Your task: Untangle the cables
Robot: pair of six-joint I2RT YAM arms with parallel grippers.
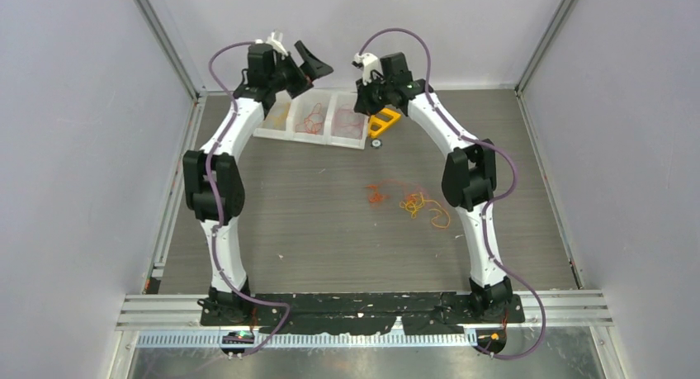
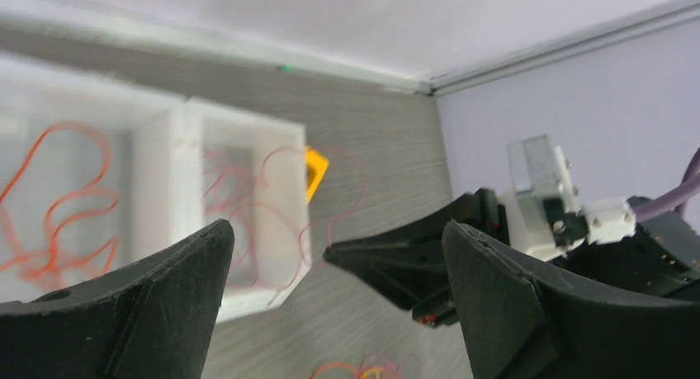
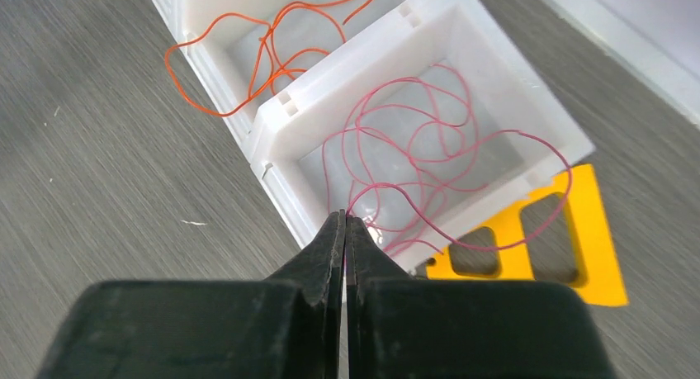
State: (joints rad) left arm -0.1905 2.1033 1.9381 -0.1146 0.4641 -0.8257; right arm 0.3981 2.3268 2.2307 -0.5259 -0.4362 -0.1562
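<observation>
The right gripper [image 3: 345, 220] sits at the top centre of the overhead view. Its jaws are pressed together with no gap showing, and a thin pink-red strand [image 3: 417, 177] of wire runs right up to the tips, so it appears to be pinched there. The rest of that strand lies coiled in the end compartment of the white plastic three-bin tray [image 3: 330, 72]. One loop spills over the wall above the flat orange-yellow plastic triangle [image 3: 590, 247]. The next compartment holds a curly orange strand [image 3: 264, 57] (the third bin seems to hold yellowish wire, but it is too small to be sure).

The left gripper [image 1: 304, 69] hangs just left of the right one, above the tray, with its jaws spread wide and nothing between them.

The unsorted cables [image 1: 410, 202], a small clump of thin curly orange, yellow and red wire, lie on the grey wood-grain table [image 1: 314, 230] at centre right of the overhead view. They are well below both grippers in the frame, toward the arm bases. The clump stretches roughly left to right and dips a little at its right end.

It lies just beside the right arm's elbow, so that arm is nearer, but its fingers look occupied and the left gripper is free. Whichever goes next will probably have to swing down the frame away from the tray and close across the clump's long axis.
</observation>
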